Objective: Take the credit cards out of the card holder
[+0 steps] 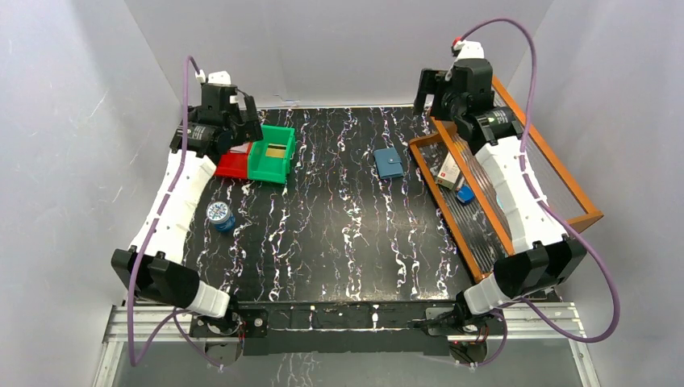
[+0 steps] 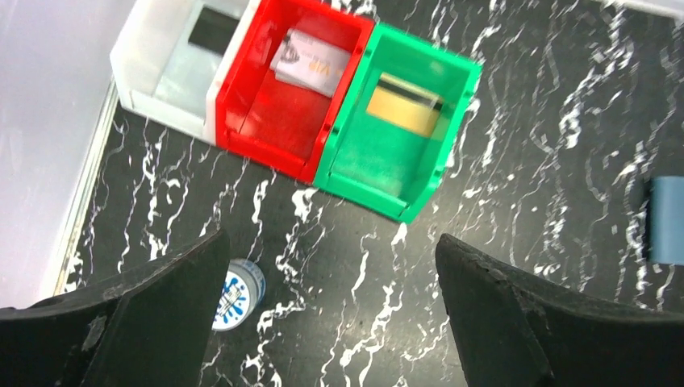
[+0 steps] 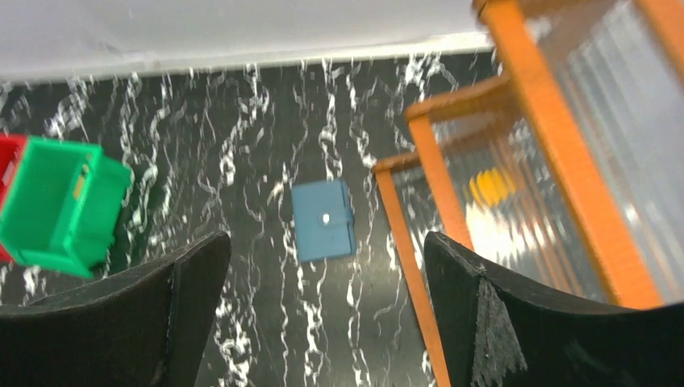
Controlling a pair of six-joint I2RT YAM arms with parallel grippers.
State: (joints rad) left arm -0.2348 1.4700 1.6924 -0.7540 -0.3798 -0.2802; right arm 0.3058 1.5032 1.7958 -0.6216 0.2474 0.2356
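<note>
A black tabletop veined with white (image 1: 339,242) carries everything. Along its right edge lies a large orange-framed tray with clear ribbed panels (image 3: 560,137).

The two arms reach toward the far edge. The left gripper (image 2: 331,238) hangs above the far left corner, its jaws wide apart and holding nothing. The right gripper (image 3: 327,238) hangs above the far right part, also spread wide and empty.

At the far left corner three open plastic bins stand touching in a row: a white bin (image 2: 173,81), a red bin (image 2: 274,121) and a green bin (image 2: 379,173).

The small blue snap-tab card holder (image 1: 389,163) lies flat and snapped shut near the far edge, right of centre, just beside the tray's left rim.

A round blue tin with a patterned white lid (image 1: 220,216) stands near the left edge. A small white-and-red box (image 1: 448,173) and a tiny bright-blue block (image 1: 465,194) lie inside the tray.

A flat black card (image 2: 211,31) lies in the white bin, a pale card with markings (image 2: 310,63) in the red one, and a tan card with a dark stripe (image 2: 403,111) in the green one.
</note>
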